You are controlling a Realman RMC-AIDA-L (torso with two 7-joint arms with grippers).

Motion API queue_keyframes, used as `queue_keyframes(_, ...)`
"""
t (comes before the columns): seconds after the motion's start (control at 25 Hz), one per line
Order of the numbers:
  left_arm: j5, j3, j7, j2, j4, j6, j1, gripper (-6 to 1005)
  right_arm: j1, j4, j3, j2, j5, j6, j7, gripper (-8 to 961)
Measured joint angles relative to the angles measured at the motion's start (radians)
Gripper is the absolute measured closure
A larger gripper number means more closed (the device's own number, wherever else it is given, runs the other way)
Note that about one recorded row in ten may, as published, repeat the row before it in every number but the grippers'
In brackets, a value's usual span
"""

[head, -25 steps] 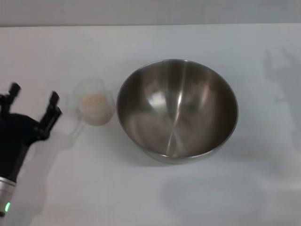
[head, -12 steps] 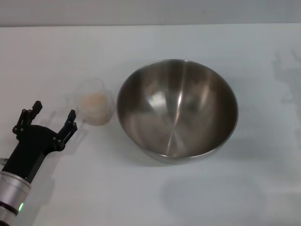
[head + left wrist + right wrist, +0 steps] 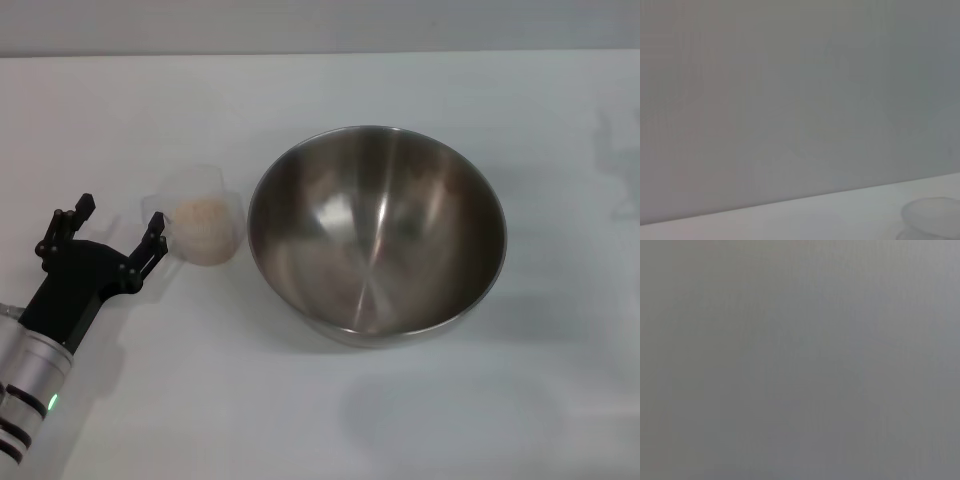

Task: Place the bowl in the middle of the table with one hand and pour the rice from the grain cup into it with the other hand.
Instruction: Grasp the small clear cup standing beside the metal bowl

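One arm at work: left claw (image 3: pixel 108 232) spread wide, empty, just beside grain cup (image 3: pixel 200 226) on worktop (image 3: pixel 330 420). Cup upright, holds rice (image 3: pixel 203 213), touching or nearly touching bowl (image 3: pixel 376 232) mid-worktop. Judged light, thin, slick plastic, tippy: grip wall mid-height, gently. Right claw out of view.

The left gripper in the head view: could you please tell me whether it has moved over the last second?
Yes. The open left gripper has come in toward the small clear plastic grain cup, closing the gap, while the large stainless-steel bowl kept its place.
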Motion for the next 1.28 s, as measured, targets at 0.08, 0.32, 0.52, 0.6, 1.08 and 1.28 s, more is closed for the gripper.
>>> queue_keyframes(0.08, 0.0, -0.011, 0.0, 0.0, 0.001, -0.017, -0.009, 264, 0.0, 0.0, 0.0, 0.0, 0.0, 0.0, 0.0, 525)
queue_keyframes(0.32, 0.0, -0.036, 0.001, 0.001, 0.004, -0.034, -0.021, 268, 0.002, 0.001, 0.0, 0.0, 0.0, 0.005, 0.001, 525)
queue_keyframes(0.52, 0.0, -0.06, 0.002, 0.002, 0.014, -0.038, -0.028, 271, 0.007, 0.001, 0.0, 0.0, 0.0, 0.01, 0.001, 524)
queue_keyframes(0.6, 0.0, -0.071, 0.002, 0.002, 0.014, -0.044, -0.033, 272, 0.008, 0.001, 0.0, 0.0, 0.0, 0.011, 0.001, 524)
queue_keyframes(1.08, 0.0, -0.078, -0.004, 0.0, -0.008, -0.077, -0.048, 279, 0.011, 0.0, 0.0, 0.0, 0.0, 0.012, 0.001, 525)
queue_keyframes(1.28, 0.0, -0.074, -0.003, 0.0, -0.021, -0.082, -0.051, 374, 0.009, 0.0, 0.0, 0.0, 0.0, 0.012, 0.001, 525)
